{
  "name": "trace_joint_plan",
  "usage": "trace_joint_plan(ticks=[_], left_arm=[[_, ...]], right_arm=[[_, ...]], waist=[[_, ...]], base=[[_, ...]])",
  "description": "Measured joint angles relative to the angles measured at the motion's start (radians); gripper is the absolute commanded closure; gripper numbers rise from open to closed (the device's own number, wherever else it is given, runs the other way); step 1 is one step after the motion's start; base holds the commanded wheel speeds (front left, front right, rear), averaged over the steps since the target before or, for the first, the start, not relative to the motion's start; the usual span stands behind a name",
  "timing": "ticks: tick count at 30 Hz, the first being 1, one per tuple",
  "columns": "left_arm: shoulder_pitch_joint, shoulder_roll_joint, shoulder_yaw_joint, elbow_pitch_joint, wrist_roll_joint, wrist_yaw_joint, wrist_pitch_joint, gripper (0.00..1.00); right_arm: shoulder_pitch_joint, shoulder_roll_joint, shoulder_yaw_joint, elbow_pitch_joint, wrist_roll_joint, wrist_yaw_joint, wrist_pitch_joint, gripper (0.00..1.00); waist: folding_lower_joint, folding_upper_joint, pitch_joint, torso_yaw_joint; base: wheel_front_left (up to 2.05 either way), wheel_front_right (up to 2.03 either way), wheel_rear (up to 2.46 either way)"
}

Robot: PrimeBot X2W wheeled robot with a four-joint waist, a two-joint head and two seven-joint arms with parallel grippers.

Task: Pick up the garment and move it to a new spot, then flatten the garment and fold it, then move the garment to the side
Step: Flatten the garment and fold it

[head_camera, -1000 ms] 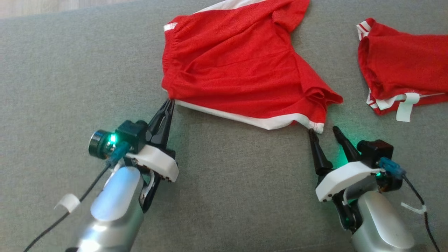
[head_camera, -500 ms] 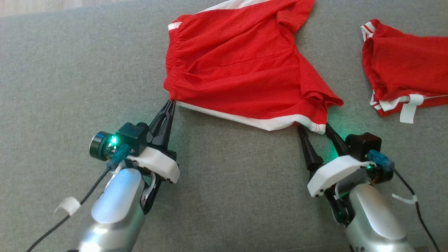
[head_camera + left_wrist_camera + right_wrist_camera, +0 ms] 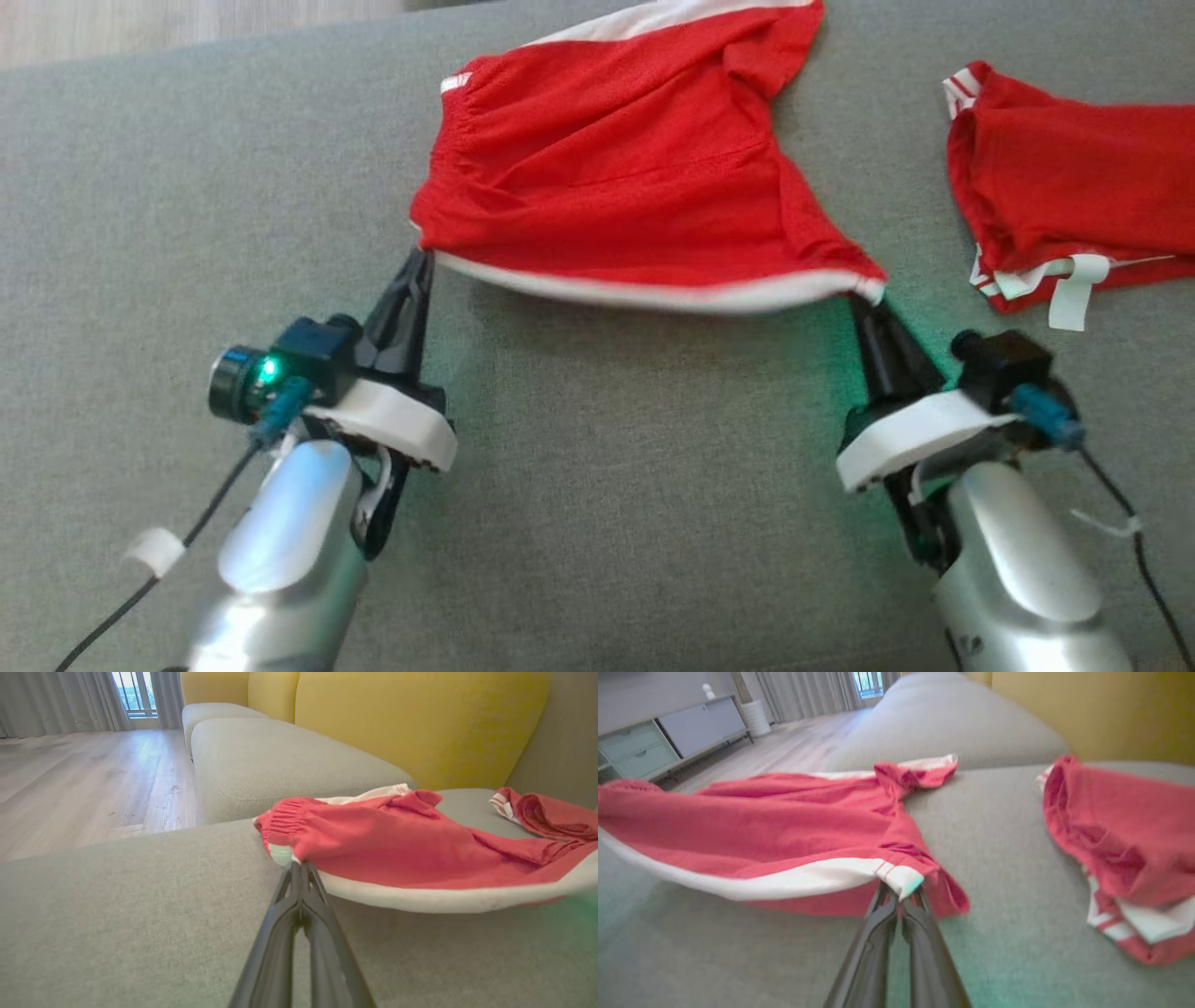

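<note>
The red mesh shorts with a white edge (image 3: 616,177) lie on the grey sofa seat (image 3: 607,523). The left gripper (image 3: 425,257) is pinched tight on the near left corner and the right gripper (image 3: 864,301) on the near right corner, with that edge raised a little. This looks like the pick-up step. Next, both arms need to lift together, clear of the other red cloth (image 3: 1074,177).

I can read no text from here. The white tag (image 3: 1072,287) on the second red garment (image 3: 1074,168), up and to the right of my right gripper's (image 3: 866,301) fingers, looks blank or too blurred to tell. A small dark marking (image 3: 971,644) on the right forearm (image 3: 1018,579), behind those fingers, is too small to make out.
</note>
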Motion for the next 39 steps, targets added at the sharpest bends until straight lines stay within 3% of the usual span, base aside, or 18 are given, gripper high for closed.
trace_joint_plan(ticks=[6,18,27,33,39], left_arm=[[0.015,0.014,0.037,-0.063,-0.019,0.010,0.000,1.00],[-0.052,0.048,0.086,-0.263,-0.059,0.048,0.062,1.00],[-0.087,0.118,0.137,-0.573,-0.056,0.126,0.185,1.00],[-0.036,0.176,0.159,-0.789,-0.048,0.175,0.314,1.00],[-0.036,0.202,0.159,-0.831,-0.051,0.174,0.410,1.00]], right_arm=[[-0.001,-0.011,-0.017,-0.132,-0.031,0.000,-0.014,1.00],[-0.058,-0.115,0.006,-0.357,-0.043,0.000,0.021,1.00],[-0.102,-0.143,-0.005,-0.566,-0.041,0.000,0.085,1.00],[-0.052,-0.143,-0.011,-0.708,-0.041,0.000,0.173,1.00],[-0.060,-0.147,-0.019,-0.743,-0.040,0.000,0.248,1.00]], waist=[[-0.0001,0.0000,-0.037,-0.007],[-0.0001,0.0000,-0.146,0.003],[-0.0002,0.0000,-0.241,0.002],[-0.0002,0.0000,-0.244,0.000],[-0.0002,0.0000,-0.196,0.004]], base=[[0.00,0.00,0.00],[0.00,0.00,0.00],[0.00,0.00,0.00],[0.00,0.00,0.00],[0.00,0.00,0.00]])
